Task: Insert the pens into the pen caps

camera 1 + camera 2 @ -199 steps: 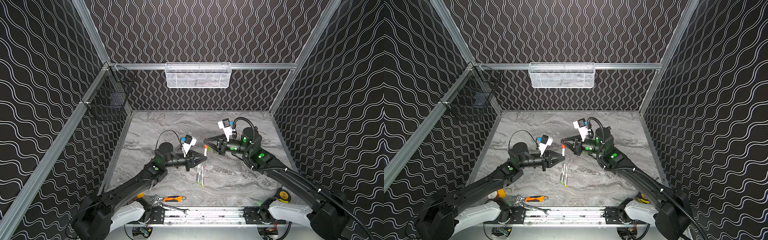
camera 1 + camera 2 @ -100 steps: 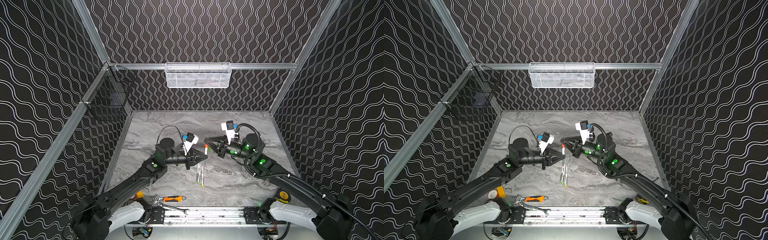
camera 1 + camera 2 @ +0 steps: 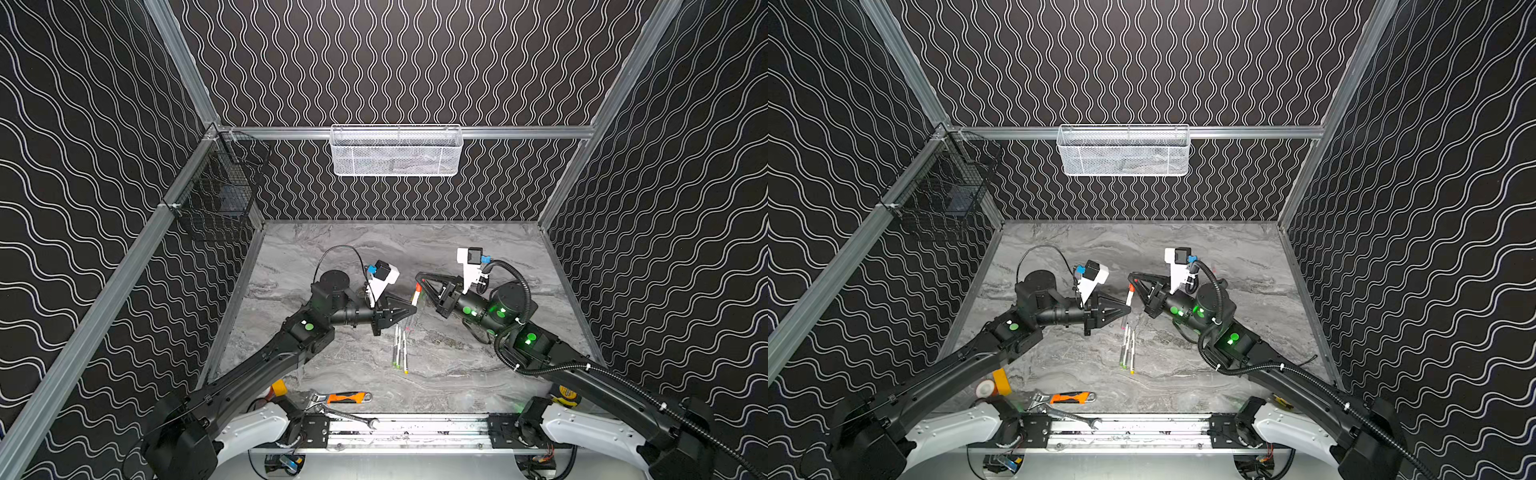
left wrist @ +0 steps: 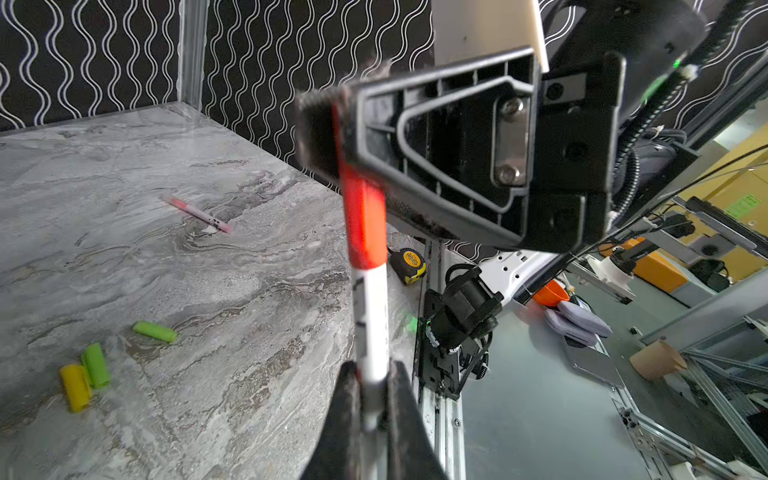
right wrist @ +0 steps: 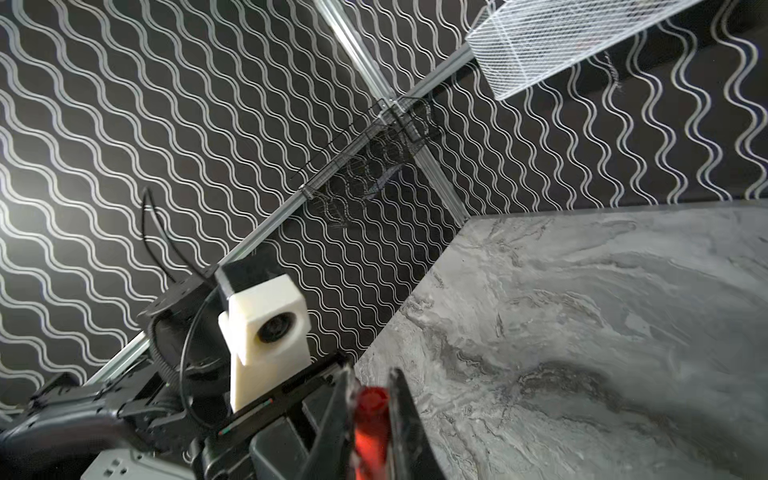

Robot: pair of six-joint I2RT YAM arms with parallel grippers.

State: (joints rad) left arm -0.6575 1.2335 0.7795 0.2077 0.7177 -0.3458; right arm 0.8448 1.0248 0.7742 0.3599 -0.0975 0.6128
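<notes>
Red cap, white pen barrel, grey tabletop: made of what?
Red cylindrical cap: likely moulded plastic, semi-gloss, soft highlights. Slim white pen barrel: probably smooth plastic, black print on it. Grey veined tabletop: marble pattern, matt; stone or printed laminate, cannot tell.

Nothing here can actually be read. The white pen has small black print along its barrel, too blurred to make out. The pink pen lying flat on the tabletop carries a few black marks, just as illegible. The yellow-and-black tape measure at the tabletop's front right corner has a label on its face, but the lettering is too small. Out beyond the tabletop's front edge, a green sign on a yellow surface shows pale characters I can't decipher.
</notes>
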